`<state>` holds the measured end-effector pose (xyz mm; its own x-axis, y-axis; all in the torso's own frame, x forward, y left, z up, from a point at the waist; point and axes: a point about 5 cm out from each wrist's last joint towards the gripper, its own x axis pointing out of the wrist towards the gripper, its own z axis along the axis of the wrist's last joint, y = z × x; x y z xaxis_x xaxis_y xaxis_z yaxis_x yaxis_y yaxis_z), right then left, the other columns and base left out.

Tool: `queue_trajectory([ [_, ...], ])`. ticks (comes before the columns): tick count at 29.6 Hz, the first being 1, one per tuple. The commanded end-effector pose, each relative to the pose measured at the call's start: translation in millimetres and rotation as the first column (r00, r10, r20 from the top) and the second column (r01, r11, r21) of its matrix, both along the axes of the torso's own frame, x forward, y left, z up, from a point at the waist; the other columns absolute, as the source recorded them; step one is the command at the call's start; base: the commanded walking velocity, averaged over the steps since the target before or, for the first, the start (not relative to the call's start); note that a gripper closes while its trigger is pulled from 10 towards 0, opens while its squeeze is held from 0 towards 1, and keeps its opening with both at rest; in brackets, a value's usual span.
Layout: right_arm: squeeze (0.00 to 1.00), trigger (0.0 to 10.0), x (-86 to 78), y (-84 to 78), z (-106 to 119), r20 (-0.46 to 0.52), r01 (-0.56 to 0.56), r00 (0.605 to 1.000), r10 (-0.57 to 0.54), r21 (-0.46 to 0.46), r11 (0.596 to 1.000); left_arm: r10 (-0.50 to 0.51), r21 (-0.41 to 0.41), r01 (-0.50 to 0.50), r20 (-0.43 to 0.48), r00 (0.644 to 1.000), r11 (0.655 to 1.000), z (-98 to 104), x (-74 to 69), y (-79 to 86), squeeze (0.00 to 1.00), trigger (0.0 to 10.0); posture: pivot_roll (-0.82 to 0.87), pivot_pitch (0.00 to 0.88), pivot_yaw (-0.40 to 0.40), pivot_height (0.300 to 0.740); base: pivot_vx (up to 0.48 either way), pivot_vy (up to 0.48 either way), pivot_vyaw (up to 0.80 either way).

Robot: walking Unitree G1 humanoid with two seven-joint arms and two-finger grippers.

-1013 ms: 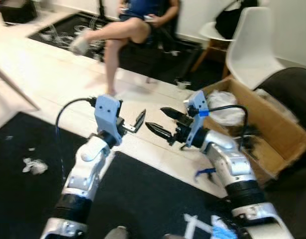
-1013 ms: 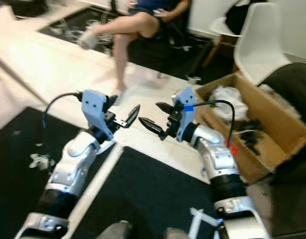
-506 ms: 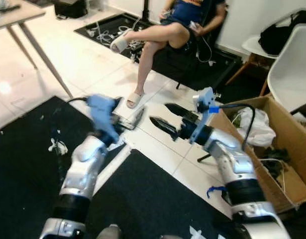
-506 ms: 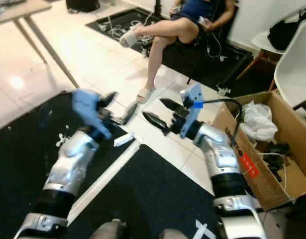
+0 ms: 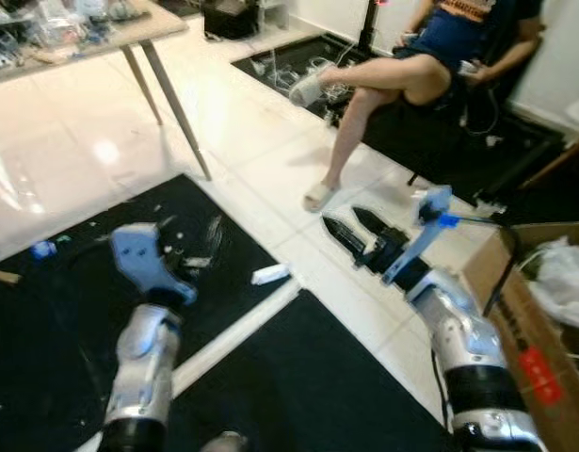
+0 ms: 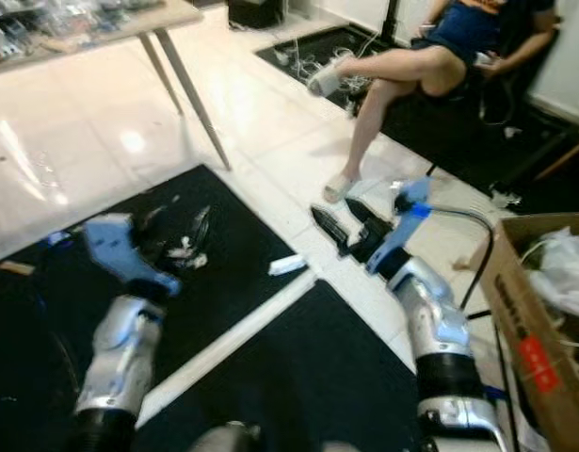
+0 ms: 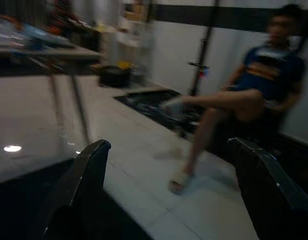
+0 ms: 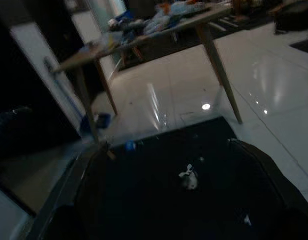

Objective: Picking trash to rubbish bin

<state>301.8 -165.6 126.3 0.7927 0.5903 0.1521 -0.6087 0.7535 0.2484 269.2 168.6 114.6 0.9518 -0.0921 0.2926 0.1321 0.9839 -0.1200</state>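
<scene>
White tile floor (image 5: 72, 179) w/ black mats (image 5: 298, 377). Small white scrap (image 5: 270, 274) lies on tile at mat edge, betw. both arms. Cardboard bin (image 5: 529, 344) far right. Left gripper (image 5: 190, 247) over mat, right gripper (image 5: 350, 229) over tile; both spread wide, empty. Seated person (image 5: 430, 66) behind.

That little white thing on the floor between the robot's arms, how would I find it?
Start at the black mat in front of the wooden table. Go to its edge nearest the seated person. There lies the white tube-shaped scrap, alone on the mat's border: smooth and longish, unlike the small crumpled bits farther in.
</scene>
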Motion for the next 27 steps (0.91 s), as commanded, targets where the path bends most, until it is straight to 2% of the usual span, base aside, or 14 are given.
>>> queue_trajectory([
  [1,0.00,10.0,-5.7,3.0,5,0.053,-0.024,0.998,0.026,-0.041,0.999,-0.007,0.019,0.007,0.009,1.000,1.000,0,-3.5,-2.8,0.00,10.0,-0.05,0.000,-0.036,0.740,0.000,0.000,0.69],
  [5,0.00,10.0,-1.9,-1.9,0,0.042,-0.012,0.999,0.014,-0.038,0.999,-0.036,-0.005,0.036,-0.002,0.999,0.999,-3,-1.6,-5.8,0.00,10.0,-0.06,0.000,-0.032,0.740,0.000,0.000,0.63],
  [6,0.00,10.0,3.0,0.4,2,0.047,-0.023,0.999,0.025,-0.038,0.999,-0.076,0.015,0.076,0.004,0.997,0.997,-2,2.1,-10.9,0.00,10.0,-0.05,0.000,-0.044,0.740,0.000,0.000,0.63],
  [9,0.00,10.0,5.2,3.6,2,0.052,-0.038,0.998,0.041,-0.047,0.998,-0.104,0.018,0.104,0.015,0.994,0.994,0,3.1,-14.5,0.00,10.0,-0.05,0.000,-0.046,0.740,0.000,0.000,0.63],
  [27,0.00,10.0,2.9,8.9,2,0.065,-0.048,0.997,0.050,-0.037,0.998,-0.122,-0.013,0.122,0.008,0.993,0.992,5,1.5,-12.2,0.00,10.0,-0.07,0.000,-0.006,0.740,0.000,0.000,0.63],
])
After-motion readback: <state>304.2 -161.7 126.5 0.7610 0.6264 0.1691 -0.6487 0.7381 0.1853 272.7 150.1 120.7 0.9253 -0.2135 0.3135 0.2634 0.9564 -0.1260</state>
